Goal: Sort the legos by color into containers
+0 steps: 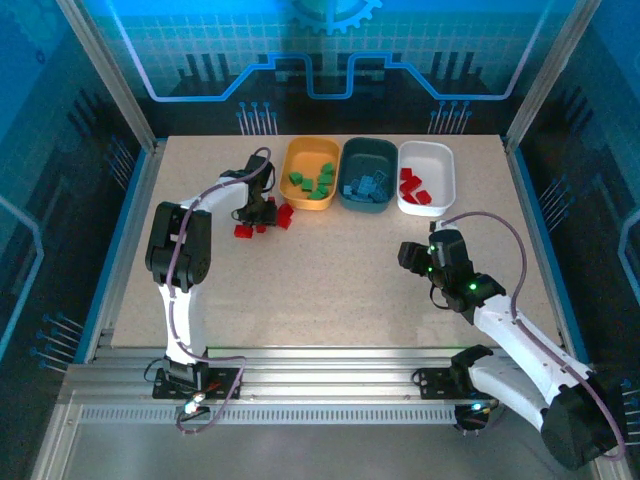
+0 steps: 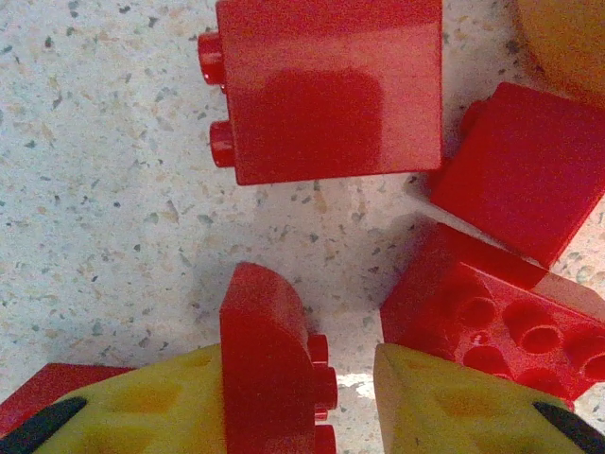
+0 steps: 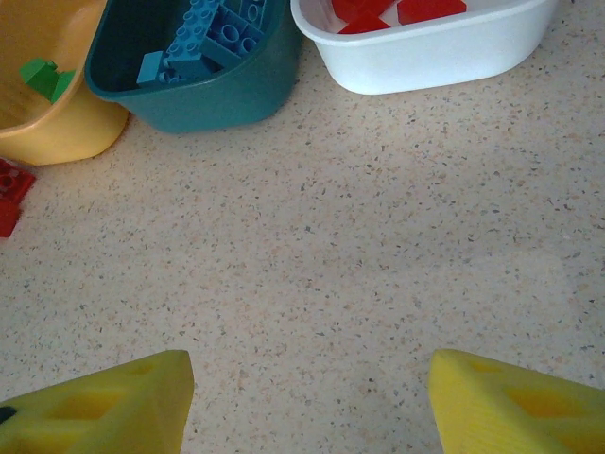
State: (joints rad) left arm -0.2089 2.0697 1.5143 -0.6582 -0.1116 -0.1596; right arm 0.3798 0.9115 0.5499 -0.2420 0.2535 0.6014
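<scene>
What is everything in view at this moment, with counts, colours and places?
orange-yellow bin: one, far side, left of the row
dark teal bin: one, middle of the row
white bin: one, right of the row
green legos: several, in the orange-yellow bin
blue legos: several, in the dark teal bin
red legos: a few in the white bin; about five loose left of the orange-yellow bin
table: one, speckled beige
left gripper: yellow fingers, open around a loose red lego
right gripper: yellow fingers, open, empty, over bare table

Desk (image 1: 330, 290): beige, dark-speckled. Orange-yellow bin (image 1: 311, 141), green bricks (image 1: 322, 183) inside; dark teal bin (image 1: 368, 142), blue bricks (image 1: 367, 188); white bin (image 1: 430, 160), red bricks (image 1: 413, 187). Loose bricks (image 1: 284, 216) on desk: red. Right gripper fingers (image 3: 510, 402): yellow.
</scene>
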